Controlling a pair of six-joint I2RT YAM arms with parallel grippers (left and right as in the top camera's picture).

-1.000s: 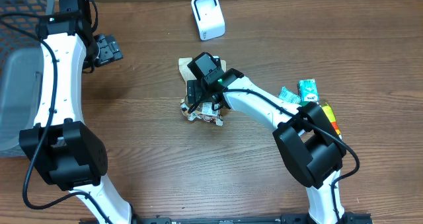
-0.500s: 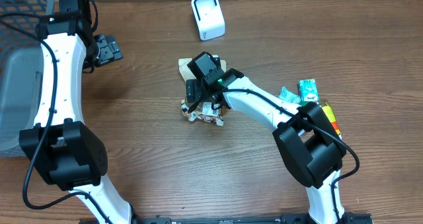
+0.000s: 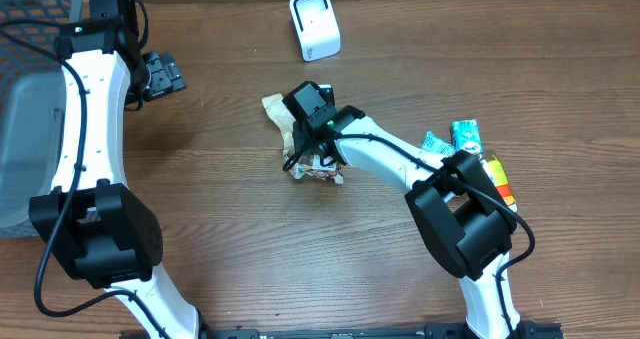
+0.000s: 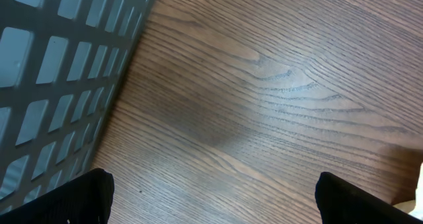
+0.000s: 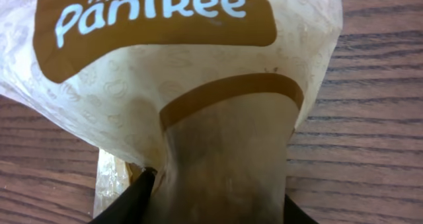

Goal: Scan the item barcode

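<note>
Centre of the overhead view holds the Pantree bag, a cream film pouch on the wooden table under the right gripper, whose camera housing hides the fingers here. The white barcode scanner stands at upper centre, well apart, with bare wood between. Green packets and a yellow bottle lie at right and a grey basket at upper left, none of them in that path. The left gripper hangs near the basket.

Left wrist view: its fingers stand wide apart over bare wood, holding nothing. The basket's mesh wall fills the upper left.

Right wrist view: the bag fills the frame, and the dark fingers at the bottom edge pinch a gathered neck of its film. By its look the bag is light, soft, crinkly and probably slick. A hold on bunched film may let it swing or slip, and creases could hide the barcode, whose white label shows at the bag's lower end in the overhead view.
</note>
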